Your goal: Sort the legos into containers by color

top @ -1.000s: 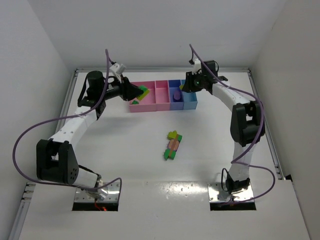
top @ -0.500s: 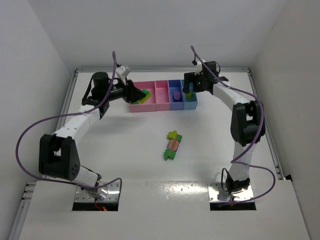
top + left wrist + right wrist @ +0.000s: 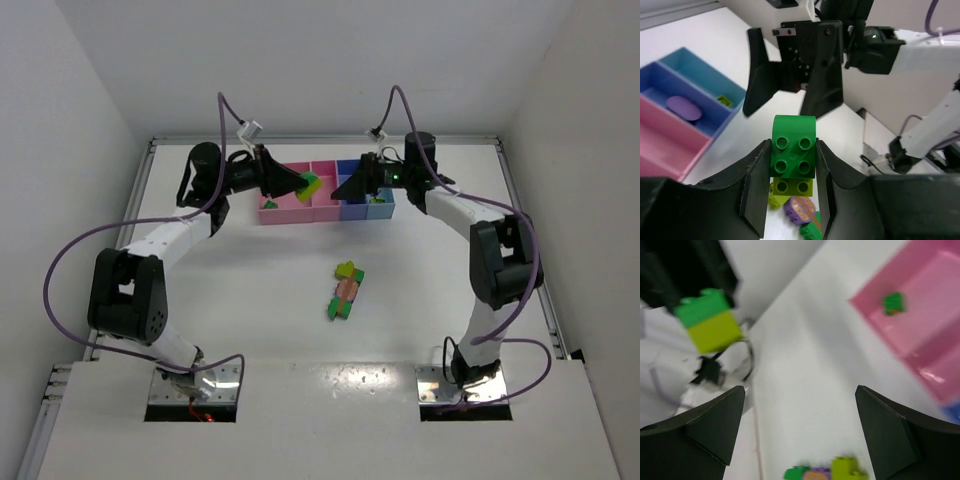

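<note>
My left gripper [image 3: 792, 150] is shut on a green lego [image 3: 793, 150] stacked on a yellow-green one [image 3: 792, 186], and holds them above the wide pink tray [image 3: 275, 207]. The same pair [image 3: 710, 320] shows in the right wrist view. My right gripper [image 3: 350, 188] hangs open and empty over the purple-blue tray [image 3: 660, 90], facing the left one. A purple piece [image 3: 684, 107] lies in that tray and a yellow-green lego [image 3: 724, 101] in the light blue tray [image 3: 700, 70]. A green lego [image 3: 894, 302] lies in the pink tray [image 3: 930, 285]. A lego cluster [image 3: 346, 290] sits mid-table.
The row of trays stands at the back of the table, with the narrow pink tray [image 3: 322, 195] between the wide pink and purple-blue ones. White walls close in both sides and the back. The two grippers are close together above the trays.
My right gripper has opened and swung left from the light blue tray. My left gripper has kept hold of its stacked legos and moved right, toward the other gripper.
</note>
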